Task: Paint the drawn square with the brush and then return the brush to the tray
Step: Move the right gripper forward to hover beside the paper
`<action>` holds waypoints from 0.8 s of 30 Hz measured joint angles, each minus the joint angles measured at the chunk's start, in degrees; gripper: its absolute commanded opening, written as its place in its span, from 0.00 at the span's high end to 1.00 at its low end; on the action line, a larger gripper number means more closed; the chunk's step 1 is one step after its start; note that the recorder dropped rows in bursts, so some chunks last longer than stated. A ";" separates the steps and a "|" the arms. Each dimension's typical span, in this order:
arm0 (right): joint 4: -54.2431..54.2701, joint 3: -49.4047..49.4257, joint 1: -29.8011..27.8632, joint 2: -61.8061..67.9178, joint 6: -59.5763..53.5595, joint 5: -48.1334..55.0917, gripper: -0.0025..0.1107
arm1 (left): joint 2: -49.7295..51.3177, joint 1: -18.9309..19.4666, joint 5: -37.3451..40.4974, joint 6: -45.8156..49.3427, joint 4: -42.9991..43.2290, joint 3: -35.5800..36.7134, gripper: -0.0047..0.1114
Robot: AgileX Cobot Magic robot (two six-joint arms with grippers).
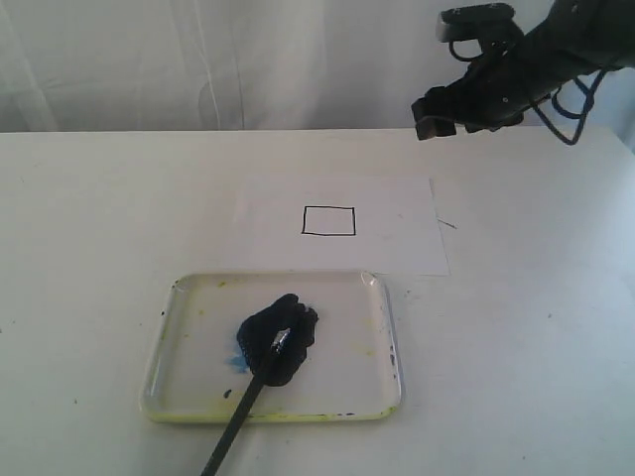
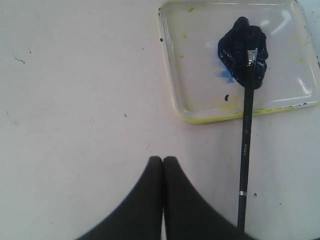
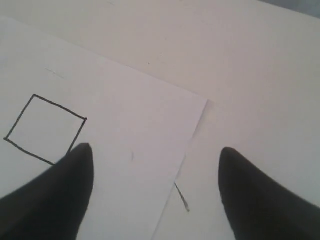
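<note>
- The bench [image 1: 89,198] is bare and smooth, so nothing on it is pinned. Any sideways push could slide the things around.
- The paper sheet [image 1: 397,238] lies loose beyond the tray. A dragged wet tip could shift or wrinkle it and smear paint past the outline.
- The tray [image 1: 198,337] is light plastic. A pull on the brush along its rim could tip or skid it.
- The right tool [image 3: 155,152] is spread wide and holds nothing. It hangs above the sheet's edge, beside the square and well apart from the brush, so a long reach could clip the sheet.
- The left tool [image 2: 163,162] is closed and empty, high above the bench. Nudged, the handle could roll.
- The brush [image 1: 243,407] lies tip in the paint blob [image 1: 268,332], with its handle over the near rim and out onto the bench. A grasp far back could let the tip droop and drip.
- The drawn square [image 1: 328,221] is blank and small, so 1 overloaded stroke could overrun its 4 lines.
</note>
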 measured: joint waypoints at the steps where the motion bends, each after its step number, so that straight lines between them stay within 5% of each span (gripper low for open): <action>1: 0.49 -1.14 0.14 1.36 -1.42 0.00 0.40 | 0.00 0.00 0.00 0.00 0.00 0.00 0.96; 24: 5.10 -8.58 3.85 17.77 -13.95 -8.40 0.40 | 0.00 0.00 -0.03 0.00 -0.13 0.00 0.96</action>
